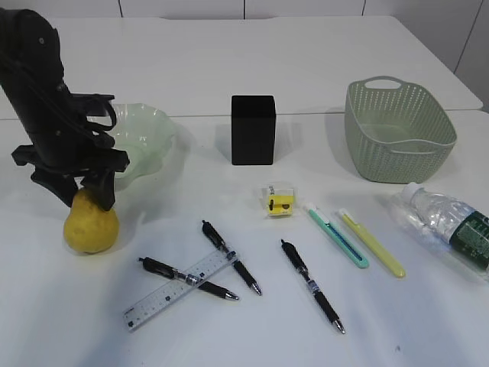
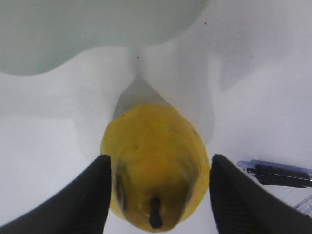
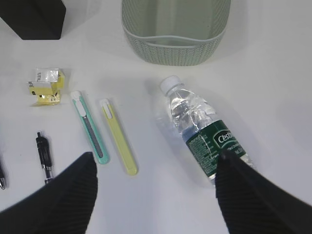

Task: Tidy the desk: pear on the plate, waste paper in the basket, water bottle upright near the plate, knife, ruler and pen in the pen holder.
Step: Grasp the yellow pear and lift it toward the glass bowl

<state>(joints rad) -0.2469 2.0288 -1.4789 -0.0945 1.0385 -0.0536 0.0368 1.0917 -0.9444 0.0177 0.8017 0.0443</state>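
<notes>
Left gripper (image 2: 156, 195) straddles the pear (image 2: 155, 163) at lower left, jaws apart, not yet clamped. Plate (image 1: 149, 134) sits empty just behind. Bottle (image 1: 451, 222) lies flat at right; pens, ruler, knives and wrapper all wait.

Lab-type test bench: bare white desk (image 1: 306, 69), plain white panelled wall behind, a black robot arm (image 1: 53, 115) over staged desk items.
</notes>
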